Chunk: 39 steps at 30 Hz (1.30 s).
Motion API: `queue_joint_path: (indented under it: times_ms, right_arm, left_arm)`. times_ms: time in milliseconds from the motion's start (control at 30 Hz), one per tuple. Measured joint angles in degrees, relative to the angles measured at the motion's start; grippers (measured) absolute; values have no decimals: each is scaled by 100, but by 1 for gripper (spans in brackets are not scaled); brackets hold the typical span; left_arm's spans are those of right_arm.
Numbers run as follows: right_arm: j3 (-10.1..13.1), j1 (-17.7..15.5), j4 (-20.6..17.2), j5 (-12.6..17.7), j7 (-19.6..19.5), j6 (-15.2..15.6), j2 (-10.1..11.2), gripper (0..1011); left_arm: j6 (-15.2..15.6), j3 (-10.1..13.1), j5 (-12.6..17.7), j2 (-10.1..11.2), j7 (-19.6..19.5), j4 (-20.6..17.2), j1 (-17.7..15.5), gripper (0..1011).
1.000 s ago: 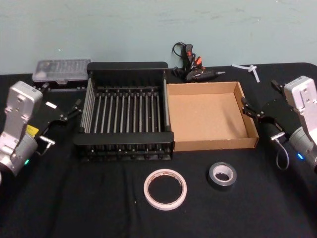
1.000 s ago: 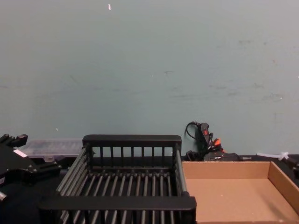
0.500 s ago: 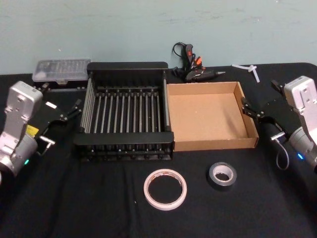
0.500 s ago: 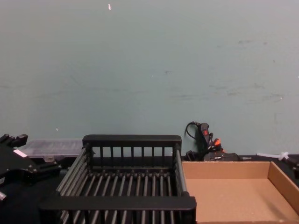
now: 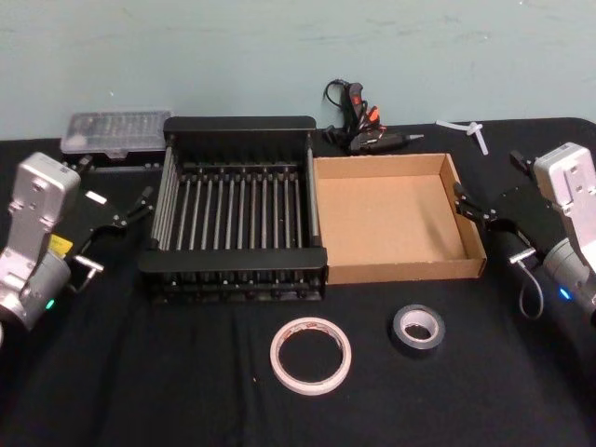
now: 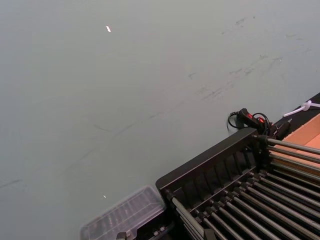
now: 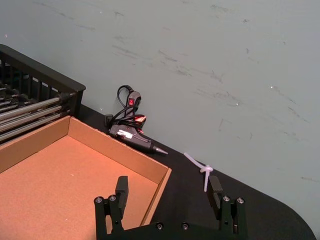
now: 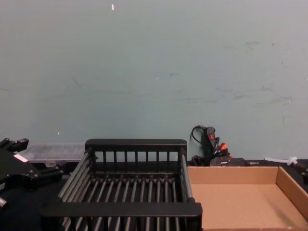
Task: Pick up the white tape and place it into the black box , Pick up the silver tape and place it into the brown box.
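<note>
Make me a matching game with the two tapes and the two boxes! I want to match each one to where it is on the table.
Things:
1. white tape
2. silver tape
3. black box
4. brown box

Places:
A. behind the silver tape, right of the crate
B. in front of the black crate
C. far-left side, by the left gripper
D. in front of the cardboard tray

Pairs: 1-B, 2-D, 3-C, 4-A

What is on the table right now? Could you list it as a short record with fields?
white tape: flat on the table, in front of the black box
silver tape: flat on the table, in front of the brown box
black box: nothing inside
brown box: nothing inside, touching the black box's side
left gripper: open, beside the black box
right gripper: open, beside the brown box
behind the boxes: glue gun, clear case
</note>
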Motion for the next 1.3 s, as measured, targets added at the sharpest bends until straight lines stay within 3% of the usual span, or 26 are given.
queue_joint_path:
  times_ms: [500,833,1100,1300]
  right_arm:
    - [0,0,0,0,0,0,0,1002]
    - [157,-105,-45,3,188,-8,-74,1002]
    - [334,-357,-334,127,310,138,-53,1002]
    - [485,-664,-792,274,485,425,73,1002]
  left_arm:
    - [0,0,0,0,0,0,0,1001]
    - [0,0,0,0,0,0,0,1001]
    - [0,0,0,0,0,0,0,1001]
    - [0,0,0,0,0,0,0,1001]
